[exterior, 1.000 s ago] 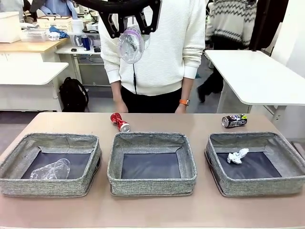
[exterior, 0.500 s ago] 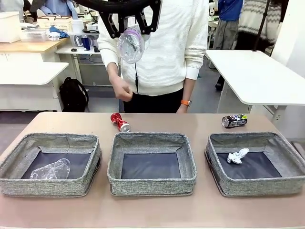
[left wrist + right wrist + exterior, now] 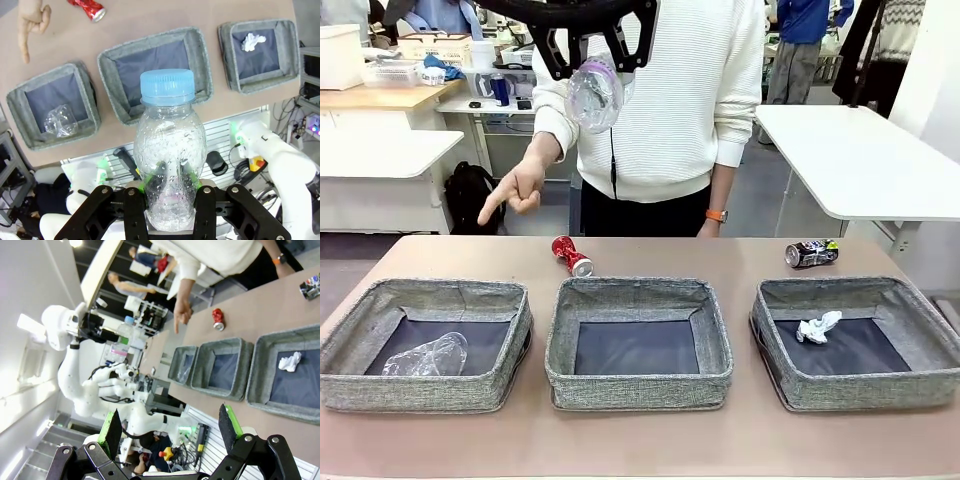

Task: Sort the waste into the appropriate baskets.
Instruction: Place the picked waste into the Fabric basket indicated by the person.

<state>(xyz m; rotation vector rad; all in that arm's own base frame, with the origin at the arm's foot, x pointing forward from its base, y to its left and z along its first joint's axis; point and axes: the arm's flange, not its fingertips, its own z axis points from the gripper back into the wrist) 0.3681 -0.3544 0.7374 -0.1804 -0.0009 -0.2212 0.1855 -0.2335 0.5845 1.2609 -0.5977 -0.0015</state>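
High above the table's near side, my left gripper is shut on the small clear bottle; in the left wrist view the bottle stands cap-up between the fingers. Three grey baskets sit in a row: left, middle, right. A crushed clear bottle lies in the left one, crumpled white paper in the right. Behind them on the table lie a crushed red can and a crushed black can. My right gripper is open and holds nothing.
A person in a white sweater stands at the far edge, one hand raised with its index finger pointing down towards the left basket. The other hand rests near the table edge. White tables stand behind.
The person's hand has lifted from the table edge, swung left and now points down-left. My left gripper and its bottle have stayed in place.
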